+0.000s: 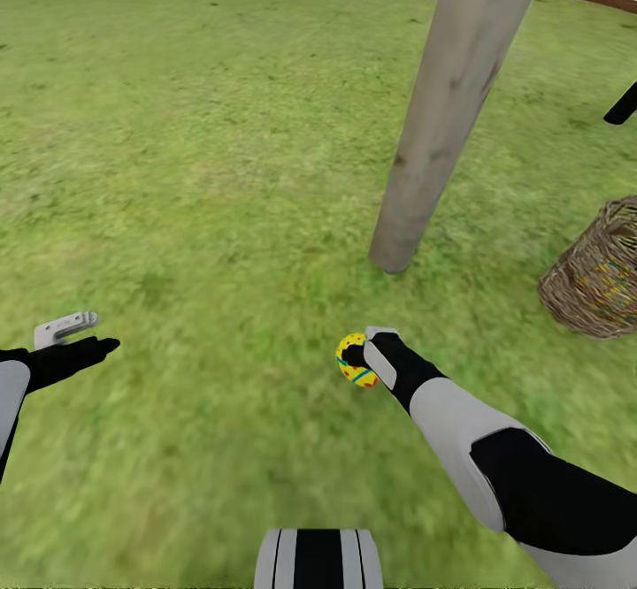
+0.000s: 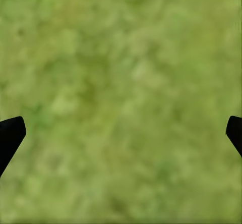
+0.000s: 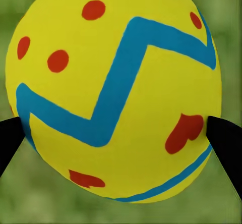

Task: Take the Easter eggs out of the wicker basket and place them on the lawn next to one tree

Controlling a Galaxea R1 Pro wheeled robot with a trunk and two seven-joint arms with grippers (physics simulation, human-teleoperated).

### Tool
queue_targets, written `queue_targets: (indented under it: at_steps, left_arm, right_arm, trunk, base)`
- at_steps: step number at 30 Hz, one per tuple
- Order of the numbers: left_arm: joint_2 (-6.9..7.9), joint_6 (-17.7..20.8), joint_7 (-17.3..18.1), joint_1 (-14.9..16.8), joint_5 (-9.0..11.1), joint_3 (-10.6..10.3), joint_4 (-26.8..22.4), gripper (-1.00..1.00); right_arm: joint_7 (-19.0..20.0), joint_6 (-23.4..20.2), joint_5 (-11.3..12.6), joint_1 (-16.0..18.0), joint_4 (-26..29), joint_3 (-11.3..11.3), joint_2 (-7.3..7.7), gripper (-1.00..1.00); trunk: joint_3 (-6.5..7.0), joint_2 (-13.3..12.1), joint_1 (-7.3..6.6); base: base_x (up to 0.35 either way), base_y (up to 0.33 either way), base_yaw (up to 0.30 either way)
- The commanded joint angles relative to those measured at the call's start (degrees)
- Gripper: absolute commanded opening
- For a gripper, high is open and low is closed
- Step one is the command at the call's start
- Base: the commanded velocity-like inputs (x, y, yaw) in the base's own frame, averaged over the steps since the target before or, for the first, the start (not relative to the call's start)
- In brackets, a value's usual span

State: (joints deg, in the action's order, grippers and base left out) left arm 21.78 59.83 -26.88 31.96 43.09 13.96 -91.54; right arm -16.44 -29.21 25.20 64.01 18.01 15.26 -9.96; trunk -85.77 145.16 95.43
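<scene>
Head view: right gripper (image 1: pixel 356 361) clamps an egg (image 1: pixel 357 361) over the lawn (image 1: pixel 195 173), near the tree (image 1: pixel 451 103); basket (image 1: pixel 594 272) stands upright, well apart; left gripper (image 1: pixel 87 334) spread, empty
Left wrist: bare grass between parted fingertips (image 2: pixel 10 135)
Right wrist: egg (image 3: pixel 113 90) pinched at its sides
Risk: a high release could roll it away
Room: open grass all round, trunk ahead

Head camera looks down over the lawn (image 1: pixel 221 129); wrist cameras view it close.
</scene>
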Motion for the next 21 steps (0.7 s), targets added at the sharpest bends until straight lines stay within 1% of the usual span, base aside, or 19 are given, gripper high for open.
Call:
queue_targets:
  at_steps: [1,3,5,10,13,17,19,21]
  left_arm:
    - [0.01,0.17,-0.54,0.03,0.59,0.01,-0.05,1.00]
    - [0.01,0.17,-0.54,0.03,0.59,0.01,-0.05,1.00]
    - [0.01,0.17,-0.54,0.03,0.59,0.01,-0.05,1.00]
    - [0.01,0.17,-0.54,0.03,0.59,0.01,-0.05,1.00]
    - [0.01,0.17,-0.54,0.03,0.59,0.01,-0.05,1.00]
    - [0.01,0.17,-0.54,0.03,0.59,0.01,-0.05,1.00]
    - [0.01,0.17,-0.54,0.03,0.59,0.01,-0.05,1.00]
    - [0.01,0.17,-0.54,0.03,0.59,0.01,-0.05,1.00]
  right_arm:
    - [-0.44,-0.22,0.63,0.33,0.10,0.48,0.03,-1.00]
    - [-0.44,-0.23,0.64,0.64,0.06,0.53,0.03,-1.00]
    - [-0.44,-0.24,0.60,0.82,0.06,0.55,0.03,-1.00]
    - [-0.44,-0.24,0.57,0.93,0.09,0.63,0.03,-1.00]
    - [-0.44,-0.24,0.57,0.94,0.06,0.65,0.03,-1.00]
    - [-0.44,-0.24,0.61,0.95,0.02,0.65,0.03,-1.00]
    - [-0.44,-0.24,0.63,0.95,-0.07,0.65,0.03,-1.00]
    - [-0.44,-0.24,0.63,0.96,-0.13,0.69,0.03,-1.00]
  trunk:
    - [-0.27,0.03,0.01]
    - [-0.71,0.06,0.06]
    - [-0.71,0.06,0.06]
    - [-1.82,0.13,0.19]
    - [-1.82,0.13,0.19]
    - [-2.70,0.18,0.30]
    - [-2.70,0.18,0.30]
    - [-3.15,0.21,0.35]
  base:
    - [0.000,0.000,0.000]
    - [0.000,0.000,0.000]
    - [0.000,0.000,0.000]
    - [0.000,0.000,0.000]
    - [0.000,0.000,0.000]
    - [0.000,0.000,0.000]
    - [0.000,0.000,0.000]
    - [0.000,0.000,0.000]
